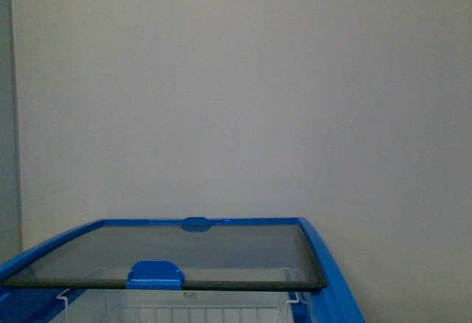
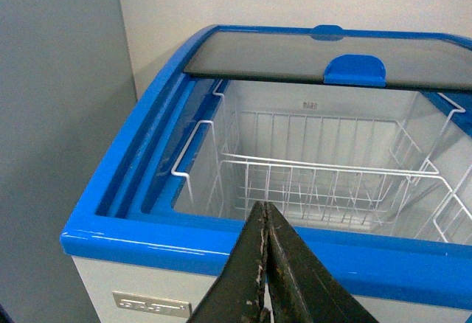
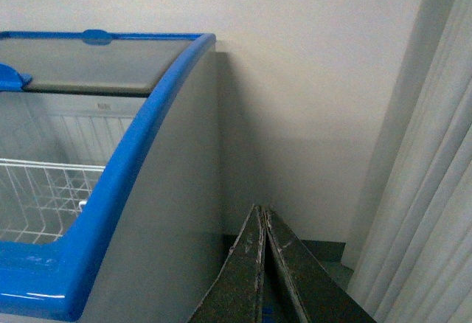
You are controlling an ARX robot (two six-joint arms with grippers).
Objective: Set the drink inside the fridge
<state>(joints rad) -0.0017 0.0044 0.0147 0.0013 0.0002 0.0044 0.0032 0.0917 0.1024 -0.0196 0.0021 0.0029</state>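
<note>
The fridge is a white chest freezer with a blue top rim. Its tinted glass lid is slid back, so the near part is open. In the left wrist view the fridge rim frames white wire baskets inside, which look empty. My left gripper is shut and empty, just in front of the near rim. My right gripper is shut and empty, beside the fridge's white side wall. No drink shows in any view.
A grey cabinet side stands close to the fridge. A pale wall runs behind it. White curtains hang on the far side of the fridge, with a narrow strip of floor between.
</note>
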